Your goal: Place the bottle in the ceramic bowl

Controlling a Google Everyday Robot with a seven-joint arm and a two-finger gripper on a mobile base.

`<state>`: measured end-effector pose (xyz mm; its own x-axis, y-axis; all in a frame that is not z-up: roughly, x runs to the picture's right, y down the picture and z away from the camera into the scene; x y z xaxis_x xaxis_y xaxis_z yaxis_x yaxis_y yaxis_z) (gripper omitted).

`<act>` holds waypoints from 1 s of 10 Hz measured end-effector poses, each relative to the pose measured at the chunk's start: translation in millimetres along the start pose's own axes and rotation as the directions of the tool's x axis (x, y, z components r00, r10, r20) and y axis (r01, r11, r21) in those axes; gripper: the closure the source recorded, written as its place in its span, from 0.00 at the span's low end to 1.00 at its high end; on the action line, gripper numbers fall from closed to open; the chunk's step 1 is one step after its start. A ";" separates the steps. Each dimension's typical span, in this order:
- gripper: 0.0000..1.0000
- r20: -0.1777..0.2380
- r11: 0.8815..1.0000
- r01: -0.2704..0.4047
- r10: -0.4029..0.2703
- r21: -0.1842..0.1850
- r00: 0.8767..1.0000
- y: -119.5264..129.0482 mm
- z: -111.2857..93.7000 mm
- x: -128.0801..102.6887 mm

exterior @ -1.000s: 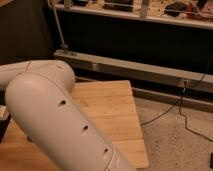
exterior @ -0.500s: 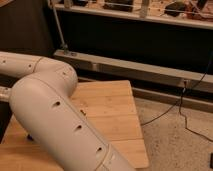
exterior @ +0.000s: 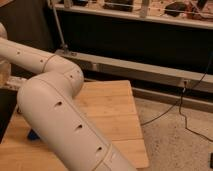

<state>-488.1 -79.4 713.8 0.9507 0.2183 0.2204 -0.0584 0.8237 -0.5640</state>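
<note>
- Bottle and ceramic bowl are not showing for me; the white arm [exterior: 60, 120] is blocking the wooden table [exterior: 112, 115].
- Gripper is sitting off-view, clenched.
- Cables [exterior: 187, 107] are trailing over speckled floor [exterior: 175, 145].

Single view, taken from close behind and above the robot arm [exterior: 60, 120], whose white links fill the lower left foreground. It faces down and forward across the wooden table [exterior: 112, 115] toward the dark shelving unit [exterior: 150, 35] beyond. The gripper lies outside the view, beyond the arm's far end at the left edge.
</note>
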 end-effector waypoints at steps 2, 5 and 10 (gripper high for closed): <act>1.00 -0.009 1.000 0.003 -0.004 -0.021 1.000 -10.5 -5.6 16.7; 1.00 -0.007 0.998 -0.019 0.018 -0.056 1.000 -24.9 -8.9 37.5; 1.00 0.039 0.988 -0.037 0.043 -0.148 0.998 -37.8 -7.0 67.5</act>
<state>-419.6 -99.4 744.4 0.9347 0.2736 0.2268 -0.0474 0.7284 -0.6835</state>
